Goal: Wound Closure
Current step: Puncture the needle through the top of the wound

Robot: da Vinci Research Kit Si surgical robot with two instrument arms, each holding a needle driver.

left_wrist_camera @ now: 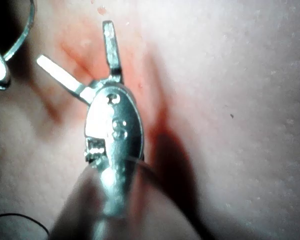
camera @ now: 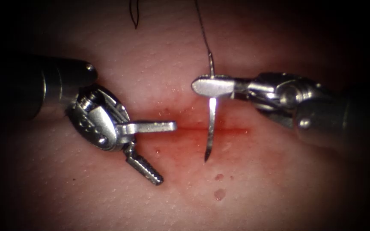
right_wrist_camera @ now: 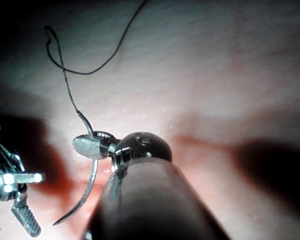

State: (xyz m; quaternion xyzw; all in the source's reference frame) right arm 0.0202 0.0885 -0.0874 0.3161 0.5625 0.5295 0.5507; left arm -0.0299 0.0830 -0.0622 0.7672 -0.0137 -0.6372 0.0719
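**Needle held above the cut, left tool empty: slip and snag risks**

My right arm's silver needle driver (camera: 210,85) comes in from the right with its jaws clamped on the curved steel needle (camera: 210,124). The grip sits near the swaged tail end, roughly the back third of the curve. The tail pokes up past the jaws, and the long front part hangs down across the cut. The tip (camera: 205,159) points down and sits just past the cut line on the near side. It looks free of the tissue; I see no entry point, though from above I can't fully rule out light contact.

My left arm's silver needle driver (camera: 157,147) is on the left of the needle with its jaws spread wide and nothing between them. One jaw lies along the cut line toward the needle; the other, serrated, angles down.

The thin black suture thread (camera: 202,30) runs up from the needle tail and out of view. In the right wrist view it loops loosely (right_wrist_camera: 65,60) over the pale pink pork tissue (camera: 279,184). The narrow red cut (camera: 232,129) has red fluid (camera: 220,194) pooled and spotted around it.

Risks as I judge them:
- With the grip so far back and a long free end, the needle could rotate in the jaws under load.
- The open left jaw sits near the needle body and could knock it.
- Slack loop could snag on either tool.
- The wet red fluid blurs the cut's edges, so the bite could be misplaced.
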